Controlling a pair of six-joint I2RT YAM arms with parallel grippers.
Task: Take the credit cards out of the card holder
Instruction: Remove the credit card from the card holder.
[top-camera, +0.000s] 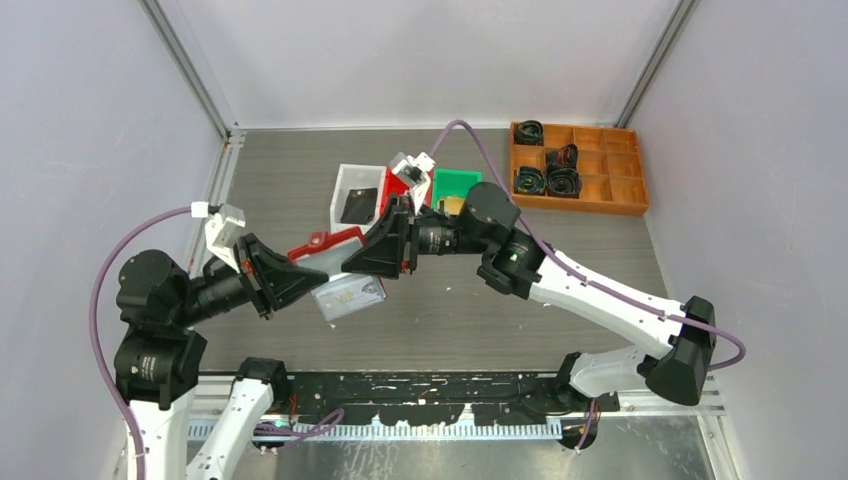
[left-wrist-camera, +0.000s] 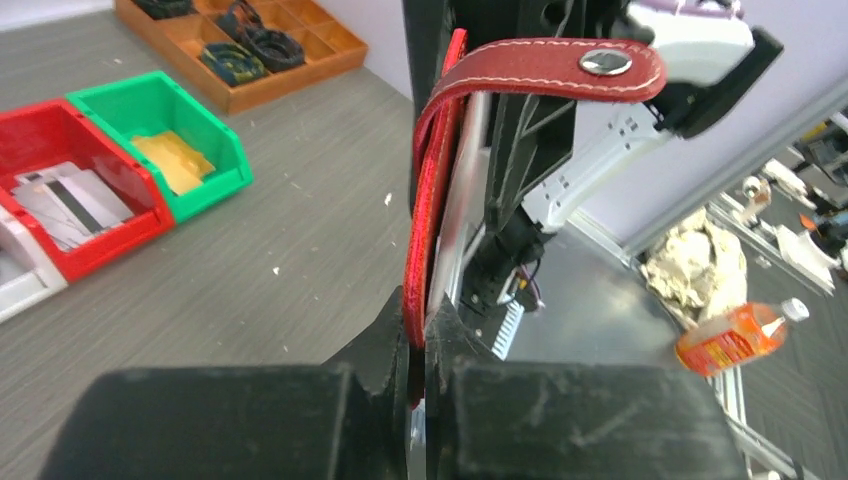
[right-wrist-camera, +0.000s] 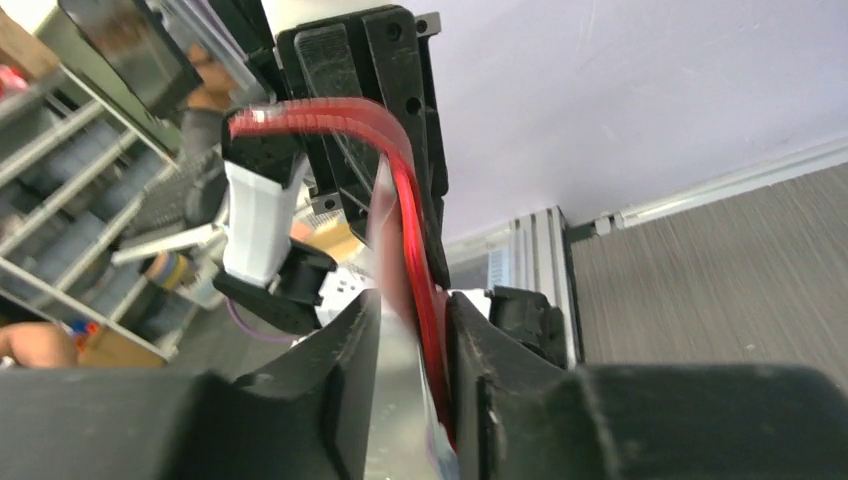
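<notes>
Our left hand (left-wrist-camera: 418, 338) is pressed together on the lower edge of the red card holder (left-wrist-camera: 432, 200). The holder stands on edge between its fingers, lifted off the worktop (left-wrist-camera: 280, 230). At the end farthest from this hand the snap tab (left-wrist-camera: 560, 68) arches over the top, with its metal snap (left-wrist-camera: 605, 62) showing. A pale, silvery inner panel lies against the red cover on the hand's right side.

Our right hand (right-wrist-camera: 412, 345) meets the holder from the opposite end, and from above the two hands point at each other with the holder between them. One black finger (right-wrist-camera: 335, 390) stands on each side of the red edge and the pale panel, and the two are partway apart. That view is blurred, so we cannot tell whether they press the holder or only stand around it. A clear sleeve (top-camera: 348, 297) shows just beside both hands, on their near side.

Off to the left hand's left, well apart from it, a red bin (left-wrist-camera: 100, 245) on the worktop holds silvery-white credit cards (left-wrist-camera: 65, 200). A green bin (left-wrist-camera: 215, 185) touches it and has something yellow inside. Beyond them is an orange divider tray (left-wrist-camera: 300, 75) with black coiled items. Past the right hand, a white bin (top-camera: 338, 200) holds a dark card (top-camera: 358, 208).
</notes>
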